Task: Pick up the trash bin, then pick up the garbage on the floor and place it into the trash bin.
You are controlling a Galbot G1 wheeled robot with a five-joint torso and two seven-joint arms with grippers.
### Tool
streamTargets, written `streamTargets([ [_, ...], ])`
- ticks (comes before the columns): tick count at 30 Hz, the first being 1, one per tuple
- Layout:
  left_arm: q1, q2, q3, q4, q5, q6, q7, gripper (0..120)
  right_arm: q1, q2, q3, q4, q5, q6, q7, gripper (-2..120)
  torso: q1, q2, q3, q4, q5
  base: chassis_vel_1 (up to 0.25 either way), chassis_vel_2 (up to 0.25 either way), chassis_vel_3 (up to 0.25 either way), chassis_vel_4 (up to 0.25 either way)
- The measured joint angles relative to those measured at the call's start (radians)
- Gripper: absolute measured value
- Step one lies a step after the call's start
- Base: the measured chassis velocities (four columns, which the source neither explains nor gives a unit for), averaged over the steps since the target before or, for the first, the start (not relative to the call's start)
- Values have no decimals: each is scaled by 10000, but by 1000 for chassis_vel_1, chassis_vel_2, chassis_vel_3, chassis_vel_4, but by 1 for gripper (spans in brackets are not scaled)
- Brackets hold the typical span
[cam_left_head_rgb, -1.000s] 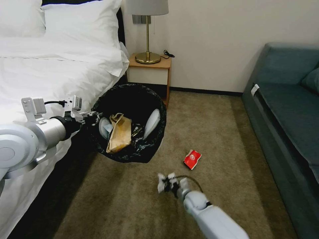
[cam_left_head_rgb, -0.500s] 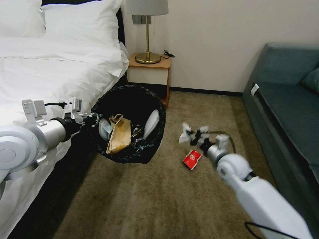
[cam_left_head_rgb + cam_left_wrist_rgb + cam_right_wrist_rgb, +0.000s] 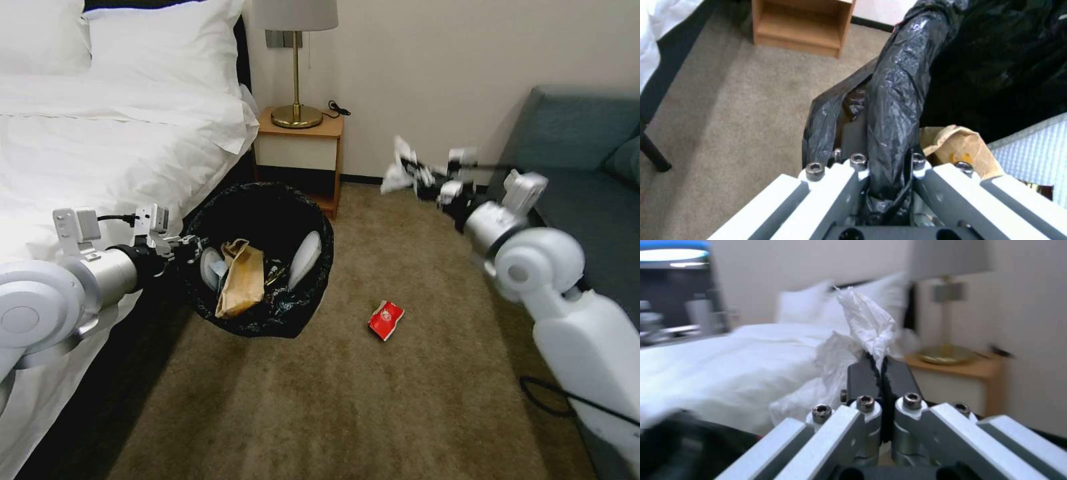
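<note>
Room: beige-brown short-pile carpet (image 3: 347, 400) lying between white-sheeted bed (image 3: 100, 147) and teal sofa (image 3: 587, 220).
Bin: round black-bagged trash bin (image 3: 263, 257) is being held off the carpet, mouth tilted toward the camera, rim pinched by left gripper (image 3: 190, 248) (image 3: 887, 160).
Tissue: crumpled white tissue (image 3: 399, 172) (image 3: 865, 330) is being clamped in closed right gripper (image 3: 427, 179) (image 3: 880, 373), raised right of the bin.
Floor: flat red packet (image 3: 386, 319) is lying between them.

A white-sheeted bed (image 3: 100, 140) with pillows (image 3: 163, 47) stands beside a wooden nightstand (image 3: 300, 143) bearing a brass lamp (image 3: 296, 63); a teal fabric sofa (image 3: 587, 220) lines the opposite wall.
</note>
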Motion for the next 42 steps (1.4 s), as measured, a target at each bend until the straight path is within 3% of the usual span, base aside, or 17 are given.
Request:
streamTargets([
  [9,-380,428,744,62,-21,1,346,1,796,136,-1521,651,231,-406,-627,0,0,0,0,0,0,0,0,0,0],
  [12,-422,452,818,58,-12,1,370,1,841,136,-1712,763,266,-438,-627,0,0,0,0,1,0,0,0,0,0],
  [14,-789,421,1213,106,0,2,371,1,1058,184,-2544,1114,386,-539,-598,0,0,0,0,0,0,0,0,0,0],
  [19,-1248,343,1626,199,-24,2,311,1,1185,183,-3494,1451,404,-707,-397,0,0,0,0,-1,0,0,0,0,0],
  [24,-1419,344,1736,220,-129,2,275,1,1187,165,-4061,1678,349,-895,-186,2,0,0,0,-1,1,0,0,0,0],
  [40,-1375,497,1585,204,-307,2,244,1,1450,360,-4472,1604,-8,-988,145,58,0,0,0,-1,1,0,0,0,0],
  [42,-1375,489,1580,198,-302,2,246,1,1521,420,-4455,1603,-23,-973,147,71,0,0,0,0,0,0,0,0,0],
])
